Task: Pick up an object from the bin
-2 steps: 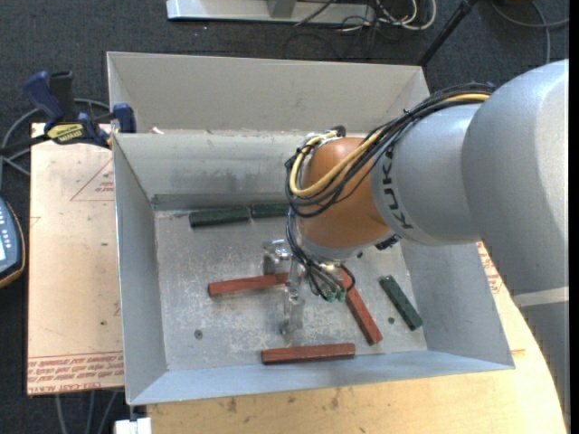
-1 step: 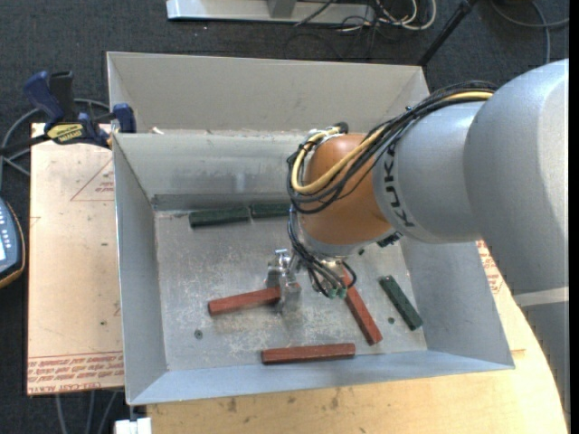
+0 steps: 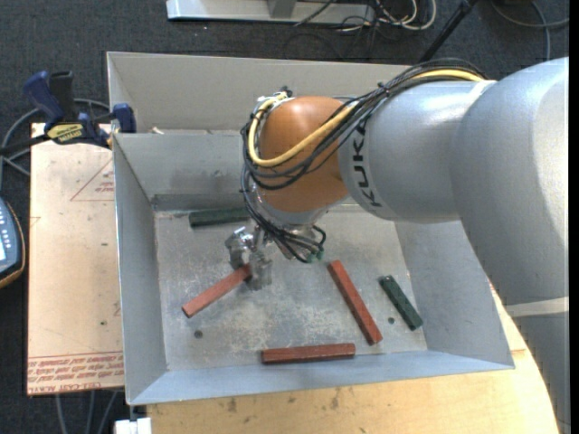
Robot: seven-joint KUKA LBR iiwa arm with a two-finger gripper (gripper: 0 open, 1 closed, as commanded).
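A: Where is the gripper [image 3: 251,262]?

B: Low in the bin [image 3: 136,242], left of centre, at the far right end of a red bar [image 3: 213,295]; whether it is open, or has hold of anything, I cannot tell.

A: Why that end?

B: It looks the easiest to reach, I judge; the bar lies flat and slantwise on bare floor, apart from the right bar [image 3: 354,302], the near bar [image 3: 308,353] and the green bar [image 3: 217,217]; nothing crowds it.

A: And its look?

B: Thin, straight, brick-red; probably rigid and light.
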